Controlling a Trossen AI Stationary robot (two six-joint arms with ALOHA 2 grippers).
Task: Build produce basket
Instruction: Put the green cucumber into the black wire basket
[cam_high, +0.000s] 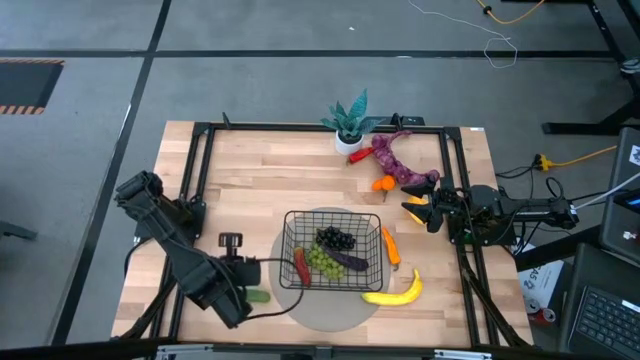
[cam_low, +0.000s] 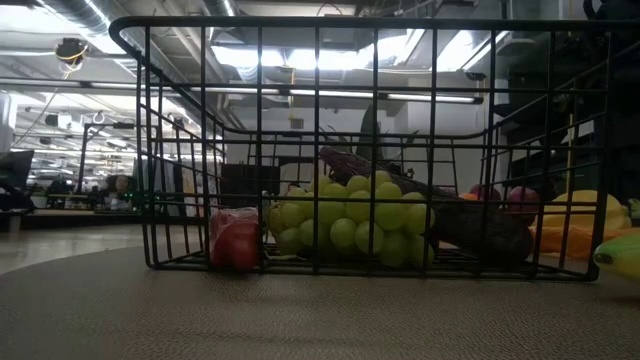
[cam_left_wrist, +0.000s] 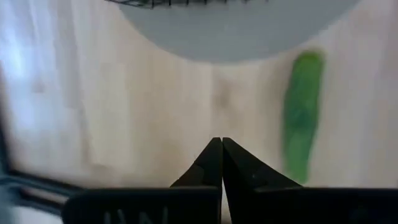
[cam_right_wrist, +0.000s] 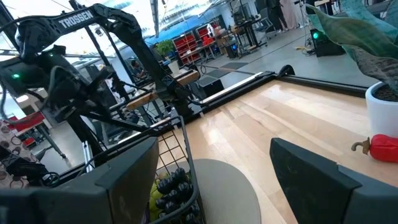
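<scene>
— Near the bench's front edge, where did the left claw sit?
— Pinched to nothing, empty, beside the cucumber. The right claw gaped wide by the right edge.
— And the basket?
— Mid-front, holding grapes. A closed descent might shove the cucumber off the bench.

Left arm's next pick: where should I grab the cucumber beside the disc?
Grip the cucumber across its narrow middle, coming straight down with the left gripper opened first. It lies flat on the table just outside the grey disc, both long sides free.
</scene>
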